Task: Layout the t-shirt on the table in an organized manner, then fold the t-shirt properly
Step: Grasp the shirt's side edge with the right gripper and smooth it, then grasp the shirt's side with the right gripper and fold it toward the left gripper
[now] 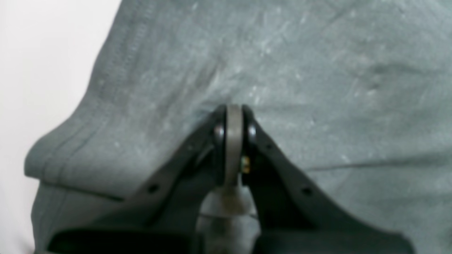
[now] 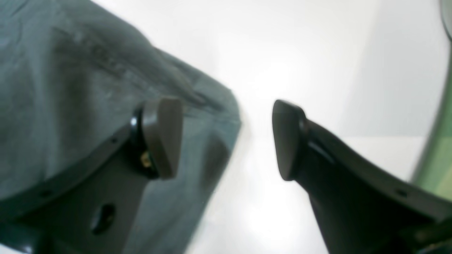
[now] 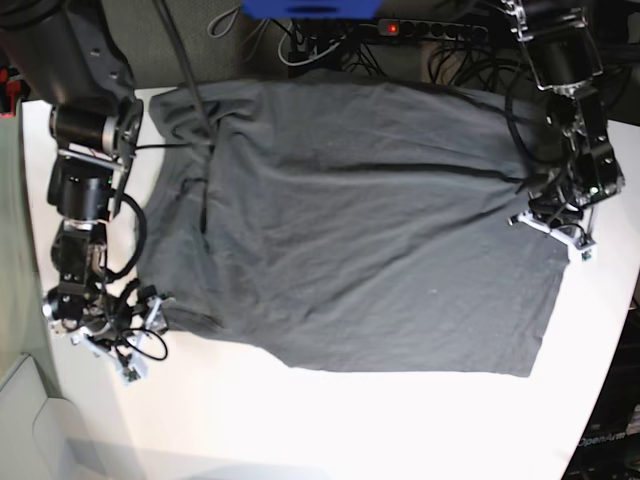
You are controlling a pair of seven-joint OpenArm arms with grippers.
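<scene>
left wrist view: the left gripper [image 1: 233, 116] fills the lower middle, its jaws pressed together with the two grey pads meeting flat against each other. no cloth shows between the tips. right behind and around them lies the grey t-shirt [image 1: 300, 70], wrinkled, covering most of the picture. a stitched hem runs down its left side and folds over itself at the lower left. a strip of the white counter [image 1: 42, 53] shows along the left edge.

right wrist view: the right gripper [image 2: 227, 139] has its jaws spread wide, one brownish pad on the left, a darker one on the right, with bare white counter [image 2: 282, 53] in the right half of the gap. nothing is held between them. the t-shirt [image 2: 70, 88] lies under and behind the left jaw, and its rounded edge reaches into the left half of the gap. the picture is blurred.

base view: the t-shirt [image 3: 360, 230] lies spread across the middle of the white counter [image 3: 350, 420], mostly flat, with long creases and some bunching along its left side. the right gripper [image 3: 135, 325] is at the lower left, just beside the shirt's left edge. the left gripper [image 3: 560, 222] is at the right, at the shirt's right edge. cables and a power strip [image 3: 430, 30] lie beyond the counter's far side.
</scene>
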